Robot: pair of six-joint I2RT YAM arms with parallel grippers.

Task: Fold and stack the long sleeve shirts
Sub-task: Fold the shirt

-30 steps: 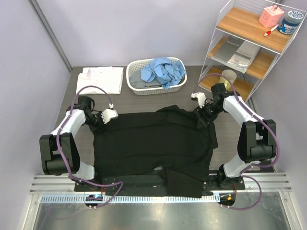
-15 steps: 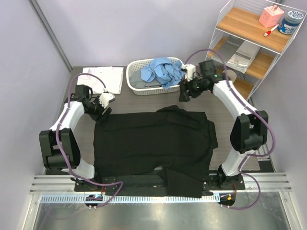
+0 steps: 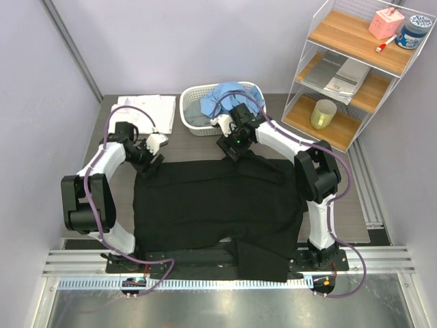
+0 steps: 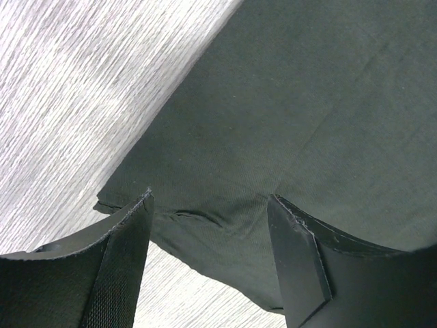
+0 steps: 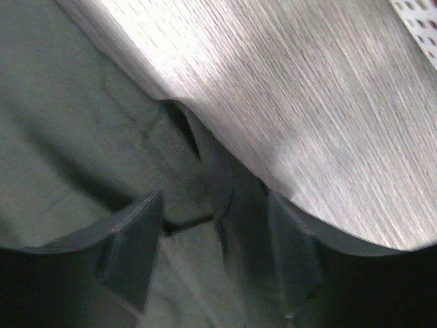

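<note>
A large black long sleeve shirt (image 3: pixel 218 201) lies spread on the table, one part hanging over the near edge. My left gripper (image 3: pixel 151 162) stands open over its far left corner (image 4: pixel 205 225), the cloth lying flat between the fingers (image 4: pixel 126 256). At the far middle edge my right gripper (image 3: pixel 232 147) is open just above the collar folds (image 5: pixel 198 171). A folded white shirt (image 3: pixel 147 109) rests at the back left. A light blue shirt (image 3: pixel 232 99) lies crumpled in the basket.
The white slatted basket (image 3: pixel 198 127) stands at the back centre, right behind my right gripper. A wire and wood shelf rack (image 3: pixel 341 68) at the back right holds a yellow cup (image 3: pixel 323 113), papers and small items. Bare wood-grain table (image 4: pixel 61 102) shows beside the shirt.
My right arm has swung from the shirt's far right corner leftward to the collar. My left gripper has opened wider, letting the far left corner lie flat, and shifted slightly.
</note>
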